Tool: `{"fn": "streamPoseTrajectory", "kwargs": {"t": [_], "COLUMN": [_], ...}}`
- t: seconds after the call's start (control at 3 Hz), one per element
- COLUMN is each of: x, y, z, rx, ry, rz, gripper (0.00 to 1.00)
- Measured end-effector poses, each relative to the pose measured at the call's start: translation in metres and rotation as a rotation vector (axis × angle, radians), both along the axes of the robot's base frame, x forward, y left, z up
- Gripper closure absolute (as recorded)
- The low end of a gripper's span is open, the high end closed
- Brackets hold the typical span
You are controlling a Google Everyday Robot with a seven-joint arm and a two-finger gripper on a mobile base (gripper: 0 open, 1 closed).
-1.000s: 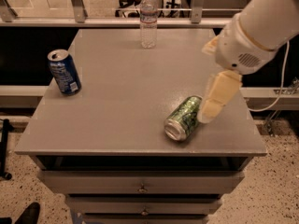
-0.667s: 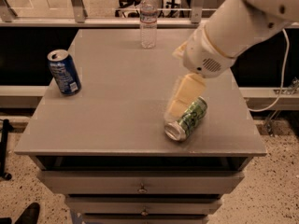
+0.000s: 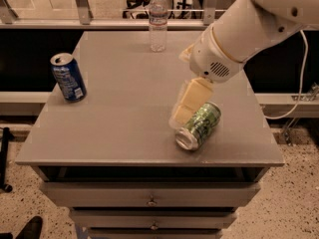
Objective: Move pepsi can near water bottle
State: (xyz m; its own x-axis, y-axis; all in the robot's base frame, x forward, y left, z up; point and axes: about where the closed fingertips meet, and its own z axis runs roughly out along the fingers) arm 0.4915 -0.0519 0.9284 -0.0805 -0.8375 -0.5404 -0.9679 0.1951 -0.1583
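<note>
Pepsi can stands upright at about 9 o'clock on the grey worktop, close to the left edge, its silver top open to view and its blue side showing white print. From the can, the water bottle lies toward 2 o'clock, upright at the worktop's 12 o'clock edge and well apart from the can. The pincer, cream-coloured and angled downward from the white arm, hangs over the right half of the worktop at about 4 o'clock. It is just beside a green patterned can that lies on its side with its silver end pointing toward the near edge. Whether the pincer touches that green can cannot be told, but the pincer is released. It holds nothing that can be seen. Seen from the pincer, the pepsi can sits between 9 and 10 o'clock, well apart, with bare worktop between them, and the bottle stands near 12 o'clock, also well apart. Below the worktop are drawers with small knobs, and a white cable trails off at 3 o'clock.
</note>
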Motion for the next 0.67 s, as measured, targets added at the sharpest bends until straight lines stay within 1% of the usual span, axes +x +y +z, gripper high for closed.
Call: {"fn": "streamPoseTrajectory", "kwargs": {"t": [0.33, 0.67], "x": [0.01, 0.034], "y": [0.042, 0.108], "z": [-0.003, -0.005], "rx": [0.103, 0.241], "ry": [-0.026, -0.05], "rz": [0.067, 0.133], "gripper": [0.0, 0.0]}}
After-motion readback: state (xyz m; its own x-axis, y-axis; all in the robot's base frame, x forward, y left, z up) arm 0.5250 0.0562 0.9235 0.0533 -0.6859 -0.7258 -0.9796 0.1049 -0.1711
